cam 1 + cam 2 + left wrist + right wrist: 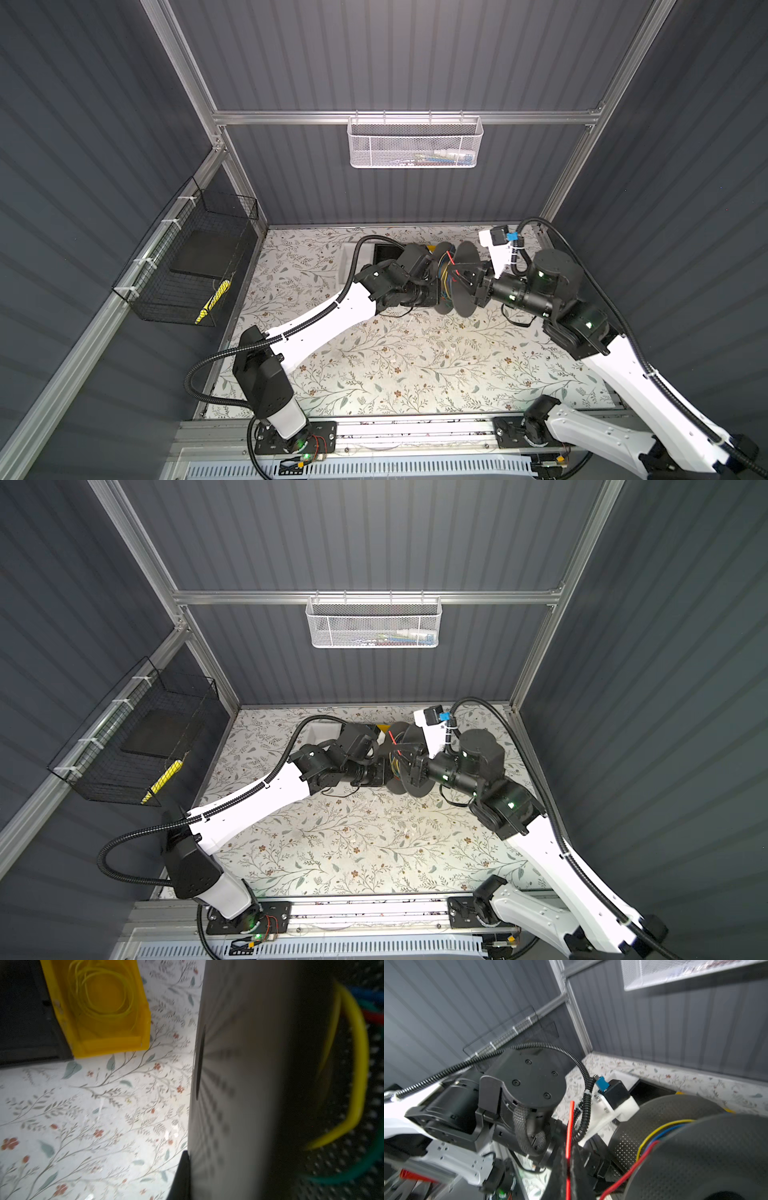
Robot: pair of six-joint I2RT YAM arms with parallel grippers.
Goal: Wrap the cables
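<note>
— Cables point(445, 274): where?
— Wound on the hub of a black spool point(465, 301), between its two perforated discs; yellow, blue and green turns show. Spool is at 12 o'clock of the table point(374, 365), rear centre, in both top views. It's held clear of the table.
— Loose one?
— Only the red cable point(569, 1126). Its free run leaves the hub and passes through the right end effector point(569, 1169), which is clenched on it, tip sticking out beyond.
— Other side?
— Clenched too: the left end effector point(434, 289), seemingly on the spool's 9 o'clock disc; its tips are hidden behind that disc.
— Key relation?
— In a top view the hub lies at 9 o'clock from the right end effector, just beside. Spool axis runs 9-to-3; red run lies roughly 11-to-5, across that axis. Right arm is nearer the red cable, touching it.
— Next, your guess?
— Probably the red run goes round the hub inside the gap between discs, so it should lie crosswise to the axis; drifting toward 3 o'clock, it likely rides over the rim.
</note>
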